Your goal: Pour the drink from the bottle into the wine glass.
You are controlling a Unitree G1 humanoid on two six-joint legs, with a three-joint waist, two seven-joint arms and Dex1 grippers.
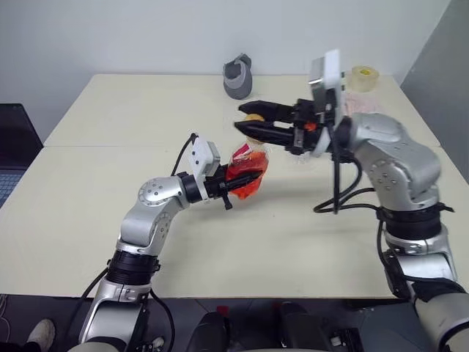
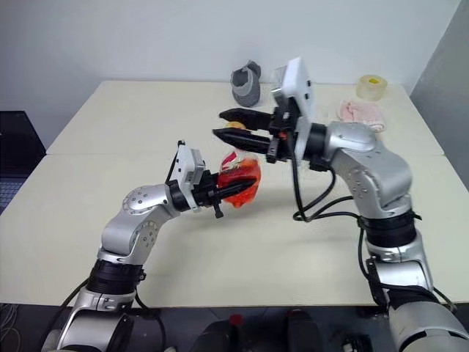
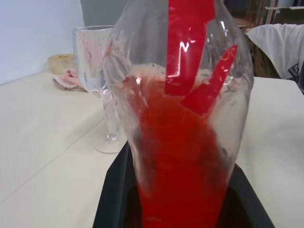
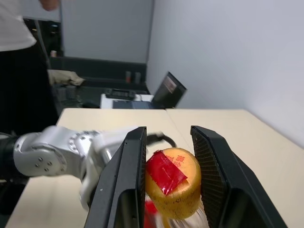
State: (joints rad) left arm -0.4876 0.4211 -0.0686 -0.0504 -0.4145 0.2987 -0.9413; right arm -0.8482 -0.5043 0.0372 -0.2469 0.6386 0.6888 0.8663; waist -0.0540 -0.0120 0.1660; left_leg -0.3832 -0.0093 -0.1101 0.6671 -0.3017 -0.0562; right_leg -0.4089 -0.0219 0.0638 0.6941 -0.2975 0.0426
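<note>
Red drink half fills the bottle [image 2: 238,183], which stands roughly upright above the table, clamped at its body by the left gripper [image 2: 220,192]. Directly above, the right gripper [image 4: 168,183] lies level, its jaws straddling the yellowish cap [image 4: 172,180], seemingly pinching it. The wine glass [image 3: 95,76] stands just beyond.

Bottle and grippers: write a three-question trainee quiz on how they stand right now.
1. True or false: the left gripper holds the bottle by its body.
2. The right gripper has its fingers on either side of the: A) wine glass stem B) yellowish cap C) tape roll
3. What colour is the drink?

Key: 1 true; 2 B; 3 red.
</note>
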